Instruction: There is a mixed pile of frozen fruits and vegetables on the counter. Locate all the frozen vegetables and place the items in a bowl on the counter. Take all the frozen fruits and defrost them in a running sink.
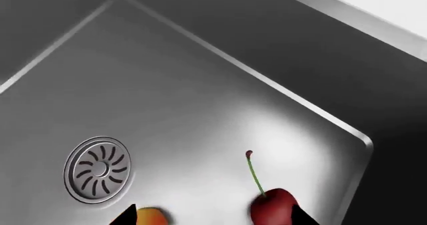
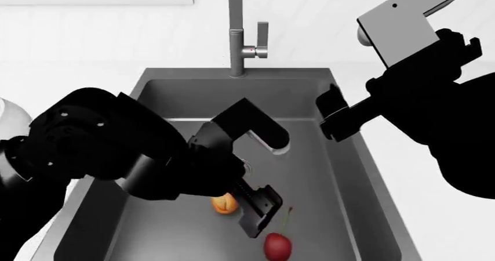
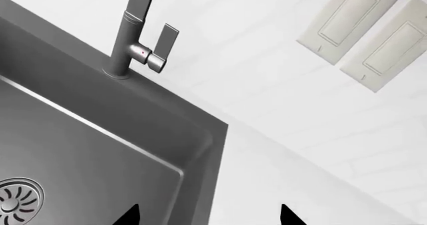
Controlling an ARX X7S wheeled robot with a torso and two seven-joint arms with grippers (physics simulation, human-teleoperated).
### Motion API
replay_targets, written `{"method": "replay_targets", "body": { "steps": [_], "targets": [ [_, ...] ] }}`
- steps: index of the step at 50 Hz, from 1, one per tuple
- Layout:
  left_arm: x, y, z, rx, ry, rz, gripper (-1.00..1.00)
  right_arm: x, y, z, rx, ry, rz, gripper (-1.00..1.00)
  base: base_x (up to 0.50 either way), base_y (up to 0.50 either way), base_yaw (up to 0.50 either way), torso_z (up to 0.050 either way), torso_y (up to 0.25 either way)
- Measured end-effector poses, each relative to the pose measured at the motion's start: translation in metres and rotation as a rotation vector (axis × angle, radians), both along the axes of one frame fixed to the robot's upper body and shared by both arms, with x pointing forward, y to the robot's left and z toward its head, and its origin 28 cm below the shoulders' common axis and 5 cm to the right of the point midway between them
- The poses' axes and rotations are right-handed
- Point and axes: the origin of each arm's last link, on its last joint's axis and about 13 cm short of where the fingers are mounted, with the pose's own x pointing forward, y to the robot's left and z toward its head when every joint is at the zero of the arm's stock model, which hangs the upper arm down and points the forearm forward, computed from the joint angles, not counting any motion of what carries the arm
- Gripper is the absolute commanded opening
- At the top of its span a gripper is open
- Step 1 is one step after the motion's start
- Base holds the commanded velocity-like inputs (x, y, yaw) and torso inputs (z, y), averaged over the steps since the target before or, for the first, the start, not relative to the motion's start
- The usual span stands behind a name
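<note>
The dark grey sink [image 2: 340, 174] holds both fruits on its floor. The orange ball [image 2: 224, 203] lies beside my left gripper [image 2: 261, 211], and the red cherry [image 2: 279, 246] with its stem lies just in front of it. In the left wrist view the open left gripper [image 1: 213, 221] hangs low over the sink floor. There the orange ball [image 1: 152, 217] is by one fingertip, the cherry [image 1: 272, 207] by the other, and neither is held. My right gripper [image 2: 331, 115] is open and empty above the sink's right rim [image 3: 200, 185]. The green vegetables are out of view.
The tall grey faucet [image 2: 232, 29] with its lever [image 2: 263, 36] stands behind the sink and also shows in the right wrist view [image 3: 133, 30]. The round drain [image 1: 98, 169] is in the sink floor. White counter [image 2: 418, 203] flanks the sink. A white rounded shape [image 2: 6, 113] shows at the far left.
</note>
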Motion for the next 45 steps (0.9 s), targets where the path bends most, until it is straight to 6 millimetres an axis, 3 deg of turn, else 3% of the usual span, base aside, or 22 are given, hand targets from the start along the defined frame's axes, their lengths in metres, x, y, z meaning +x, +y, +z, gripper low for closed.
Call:
{"method": "replay_targets", "body": {
  "steps": [18,45],
  "targets": [
    [-0.02,0.026,0.03,-0.004,-0.173,0.119,1.0,-0.01,-0.005,0.011,0.015,-0.053,-0.024,1.0,0.0,0.0,0.0,0.0,0.0],
    [-0.072,0.081,0.087,-0.044,-0.548,0.416,1.0,-0.025,-0.013,0.024,0.108,-0.241,-0.023,1.0,0.0,0.0,0.0,0.0,0.0]
  ]
}}
